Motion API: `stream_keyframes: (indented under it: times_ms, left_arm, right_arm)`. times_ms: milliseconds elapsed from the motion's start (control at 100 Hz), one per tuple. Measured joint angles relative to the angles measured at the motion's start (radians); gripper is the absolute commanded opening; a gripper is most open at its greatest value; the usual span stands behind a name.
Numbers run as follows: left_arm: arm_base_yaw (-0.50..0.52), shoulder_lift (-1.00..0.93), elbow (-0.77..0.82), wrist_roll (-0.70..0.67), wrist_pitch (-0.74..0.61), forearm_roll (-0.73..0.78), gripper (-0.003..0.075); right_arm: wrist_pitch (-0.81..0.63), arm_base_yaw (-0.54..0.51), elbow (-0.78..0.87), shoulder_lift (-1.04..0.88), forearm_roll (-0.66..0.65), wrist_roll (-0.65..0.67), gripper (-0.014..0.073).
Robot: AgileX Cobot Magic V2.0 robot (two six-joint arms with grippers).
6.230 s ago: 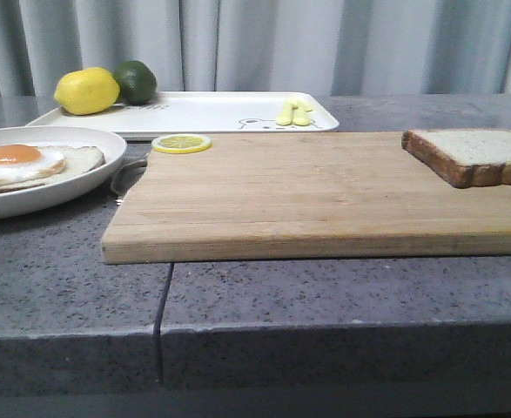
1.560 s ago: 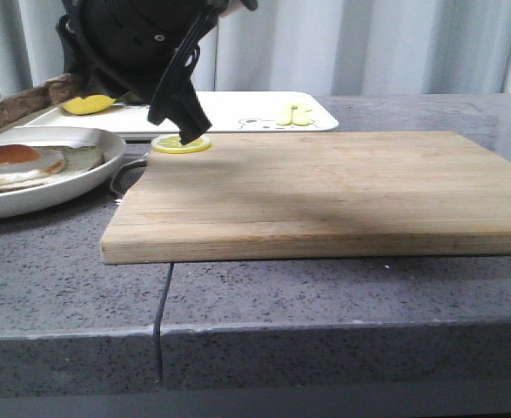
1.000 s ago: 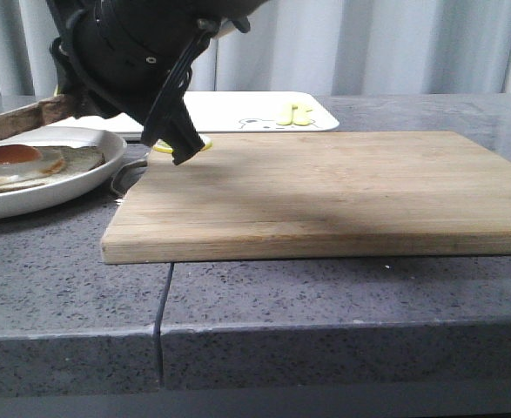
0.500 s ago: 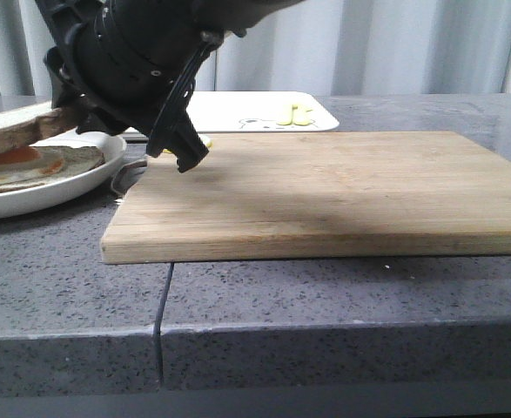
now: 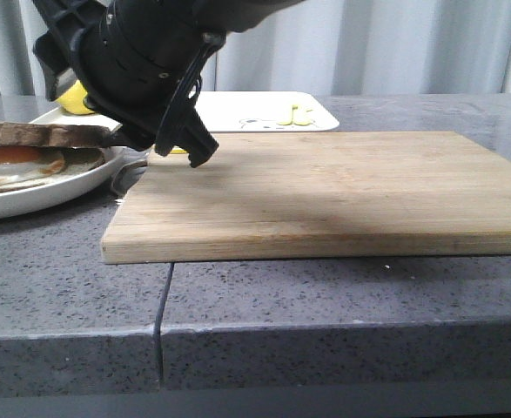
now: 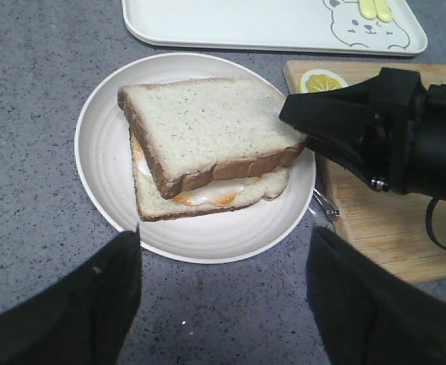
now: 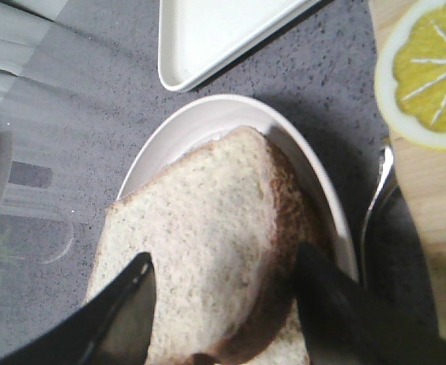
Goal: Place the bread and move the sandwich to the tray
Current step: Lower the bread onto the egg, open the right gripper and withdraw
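The bread (image 6: 204, 125) lies flat on top of the fried egg (image 6: 207, 199) and the lower slice, so the sandwich sits stacked on the round white plate (image 6: 207, 243). In the front view the bread (image 5: 37, 134) shows edge-on at the far left. My right gripper (image 7: 221, 258) is at the slice's near corner. Its jaws are wide apart, one finger over the bread's face (image 7: 200, 251) and one beside the crust. It also shows in the left wrist view (image 6: 295, 125) and the front view (image 5: 155, 141). My left gripper (image 6: 224, 232) is open and empty, above the counter just short of the plate. The white tray (image 5: 255, 109) lies behind the plate.
A wooden cutting board (image 5: 325, 192) lies right of the plate, with a lemon slice (image 6: 321, 80) on its far left corner. The board's metal handle (image 7: 378, 190) lies between plate and board. A whole lemon (image 5: 74, 100) and small yellow pieces (image 5: 294, 113) sit on the tray.
My right arm carried the bread from the board's right end over to the plate. In the last half second the tilted slice came down flat onto the egg.
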Motion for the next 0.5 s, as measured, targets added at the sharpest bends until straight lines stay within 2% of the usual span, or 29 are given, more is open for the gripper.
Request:
stream_keyframes:
  times_ms: [270, 500]
  left_arm:
    - [0.0, 0.0, 0.0, 0.0, 0.0, 0.0, 0.044]
    - [0.0, 0.0, 0.0, 0.0, 0.0, 0.0, 0.044]
  right_arm:
    - [-0.022, 0.0, 0.0, -0.022, 0.0, -0.058, 0.0428]
    - [-0.104, -0.002, 0.013, -0.1, -0.014, -0.164, 0.0428]
